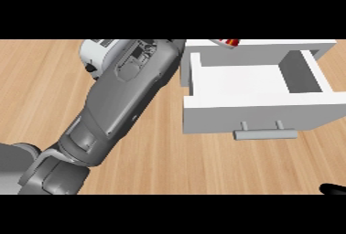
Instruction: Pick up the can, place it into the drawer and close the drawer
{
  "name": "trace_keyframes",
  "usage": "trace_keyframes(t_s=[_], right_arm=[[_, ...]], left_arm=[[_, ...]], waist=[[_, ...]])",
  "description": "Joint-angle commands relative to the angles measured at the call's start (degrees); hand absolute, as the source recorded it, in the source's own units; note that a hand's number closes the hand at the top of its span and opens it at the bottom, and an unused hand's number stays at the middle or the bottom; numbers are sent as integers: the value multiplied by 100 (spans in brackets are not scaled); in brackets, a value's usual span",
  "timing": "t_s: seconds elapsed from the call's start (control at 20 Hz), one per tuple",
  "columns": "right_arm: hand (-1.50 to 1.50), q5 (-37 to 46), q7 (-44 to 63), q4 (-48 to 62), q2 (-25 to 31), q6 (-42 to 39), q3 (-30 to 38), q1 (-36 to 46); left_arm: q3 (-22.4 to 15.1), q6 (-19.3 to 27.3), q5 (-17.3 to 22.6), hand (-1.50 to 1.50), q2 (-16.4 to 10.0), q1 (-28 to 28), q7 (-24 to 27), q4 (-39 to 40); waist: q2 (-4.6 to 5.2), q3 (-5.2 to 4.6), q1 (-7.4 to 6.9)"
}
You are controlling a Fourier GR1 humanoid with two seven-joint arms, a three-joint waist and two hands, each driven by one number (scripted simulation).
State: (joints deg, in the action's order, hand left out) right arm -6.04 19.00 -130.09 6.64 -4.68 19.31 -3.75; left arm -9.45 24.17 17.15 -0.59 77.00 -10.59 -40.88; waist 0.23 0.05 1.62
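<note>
Lying across wooden counter [202, 160] – left forearm [115, 105] | white drawer [256, 114] open | right hand [332, 188] at edge – grip: cannot tell

A kitchen, by its wood-grain counter top [202, 160] and white open drawer [256, 112] with bar handle [265, 134], beyond the right hand [332, 188].

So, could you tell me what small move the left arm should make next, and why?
Probably swing the grey left forearm rightward toward the red-and-white can, a sliver at the top edge behind the white open drawer. The drawer holds nothing yet, the forearm lies left of it, and its robot hand is out of view, so no grasp shows.
</note>
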Motion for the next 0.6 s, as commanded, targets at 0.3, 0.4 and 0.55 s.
trace_keyframes(t_s=[0.3, 0.4, 0.55], right_arm=[[-150, -198, 152, 118, 222, -53, 134, 281], [-150, 218, 227, 186, 120, 161, -275, 665], [-150, -98, 165, 144, 96, 58, -30, 385]], left_arm=[[-362, 277, 496, 150, 58, 1121, 91, 1384], [-441, 350, 701, 150, 58, 1372, 18, 1567], [-459, 341, 705, 150, 58, 1371, 380, 1850]], waist=[[46, 7, 200], [86, 7, 245], [81, 10, 269]])
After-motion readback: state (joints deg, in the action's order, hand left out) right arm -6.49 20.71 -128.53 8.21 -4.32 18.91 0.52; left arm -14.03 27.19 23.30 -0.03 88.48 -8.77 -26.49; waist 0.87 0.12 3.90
